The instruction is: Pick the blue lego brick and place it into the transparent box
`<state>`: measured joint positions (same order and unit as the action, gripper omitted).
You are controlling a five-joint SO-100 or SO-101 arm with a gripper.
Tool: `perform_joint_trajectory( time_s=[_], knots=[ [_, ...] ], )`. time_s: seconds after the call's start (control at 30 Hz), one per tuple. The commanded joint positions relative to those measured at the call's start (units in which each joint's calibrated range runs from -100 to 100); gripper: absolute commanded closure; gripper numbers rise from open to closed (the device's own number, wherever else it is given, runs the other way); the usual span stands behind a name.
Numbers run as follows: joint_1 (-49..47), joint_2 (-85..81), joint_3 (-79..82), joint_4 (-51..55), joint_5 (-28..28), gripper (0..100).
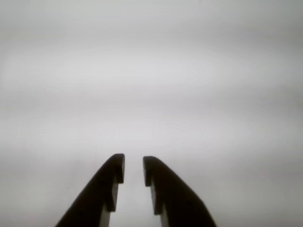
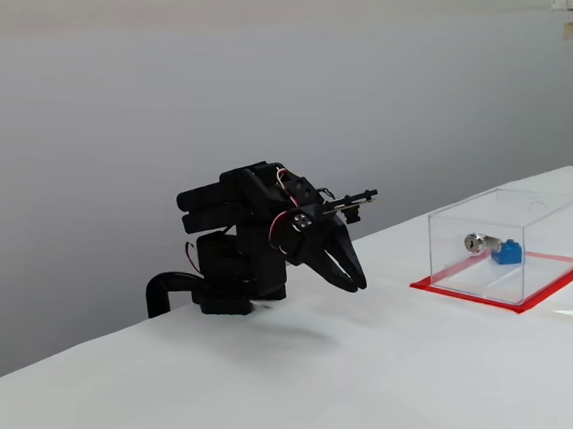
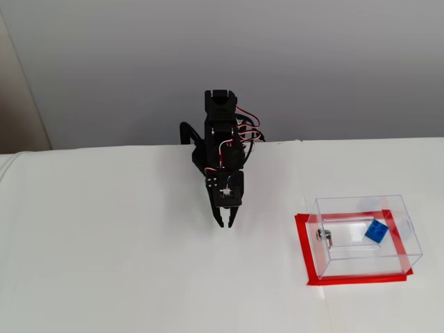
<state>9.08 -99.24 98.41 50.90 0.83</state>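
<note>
The blue lego brick (image 3: 375,231) looked like smooth, bright plastic with a slight sheen. The transparent box (image 2: 539,259) around it was clear, glossy acrylic, its walls catching pale reflections, and its flat red base (image 3: 302,250) appeared matt. A small lock cylinder (image 2: 476,241) on one wall had the shine of silvery metal. The arm (image 3: 220,132) and its gripper (image 2: 355,280) were black plastic with a dull, matt finish; the fingers (image 1: 102,189) showed only as dark shapes in the wrist view. The table (image 2: 350,401) was white, smooth and matt.
</note>
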Motion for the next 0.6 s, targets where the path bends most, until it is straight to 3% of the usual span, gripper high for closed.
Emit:
perform_joint_trajectory(
  time_s=[0.0,0.57],
  knots=[
    [0.49,-0.68,0.77,0.1,0.32,96],
    [0.2,-0.51,0.77,-0.07,0.11,96]
  ],
)
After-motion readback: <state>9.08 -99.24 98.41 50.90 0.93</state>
